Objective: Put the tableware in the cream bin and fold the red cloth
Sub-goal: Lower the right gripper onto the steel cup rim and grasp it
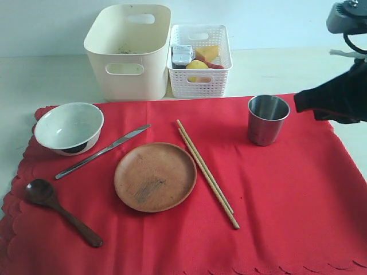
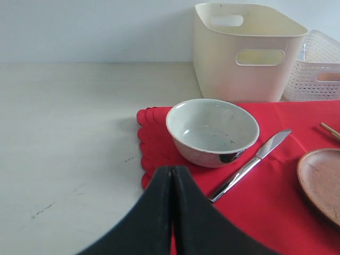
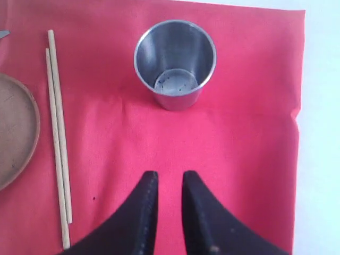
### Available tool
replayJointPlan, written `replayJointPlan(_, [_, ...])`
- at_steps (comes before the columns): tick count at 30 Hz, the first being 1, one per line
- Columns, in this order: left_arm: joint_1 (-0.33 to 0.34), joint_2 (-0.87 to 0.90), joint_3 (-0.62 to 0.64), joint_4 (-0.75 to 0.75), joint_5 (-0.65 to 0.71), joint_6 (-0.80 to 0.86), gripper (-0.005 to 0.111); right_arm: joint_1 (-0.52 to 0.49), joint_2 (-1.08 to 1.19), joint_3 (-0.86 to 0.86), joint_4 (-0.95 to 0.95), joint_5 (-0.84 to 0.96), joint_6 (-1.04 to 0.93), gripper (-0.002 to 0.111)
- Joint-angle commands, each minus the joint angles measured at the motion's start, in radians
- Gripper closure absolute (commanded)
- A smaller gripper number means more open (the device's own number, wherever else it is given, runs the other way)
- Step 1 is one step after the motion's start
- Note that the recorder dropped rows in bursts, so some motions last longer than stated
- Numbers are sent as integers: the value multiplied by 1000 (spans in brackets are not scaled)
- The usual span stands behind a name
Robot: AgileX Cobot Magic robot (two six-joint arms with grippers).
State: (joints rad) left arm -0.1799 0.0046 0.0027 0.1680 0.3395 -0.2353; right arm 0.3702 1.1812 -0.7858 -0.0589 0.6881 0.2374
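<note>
Right fingers (image 3: 142,212) stand slightly parted, empty; left fingers (image 2: 159,212) pressed together. Steel cup (image 3: 175,61) looks light, stiff, slick: I'd pinch its rim.

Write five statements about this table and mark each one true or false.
1. The cup stands upright on the cloth. True.
2. The bowl sits inside the bin. False: it rests on the cloth, outside the bin.
3. The chopsticks lie between the plate and the cup. True.
4. The left tool is open. False: it is shut.
5. The knife lies across the plate. False: it lies beside the plate, toward the bowl.
</note>
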Motion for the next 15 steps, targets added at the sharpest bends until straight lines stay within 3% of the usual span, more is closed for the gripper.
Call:
replayJointPlan(1, [-6, -5, -3, 3, -12, -4, 105, -4, 65, -84, -12, -1, -34, 82])
replayJointPlan(15, [-6, -5, -3, 3, -12, -4, 105, -6, 194, -229, -12, -2, -60, 62])
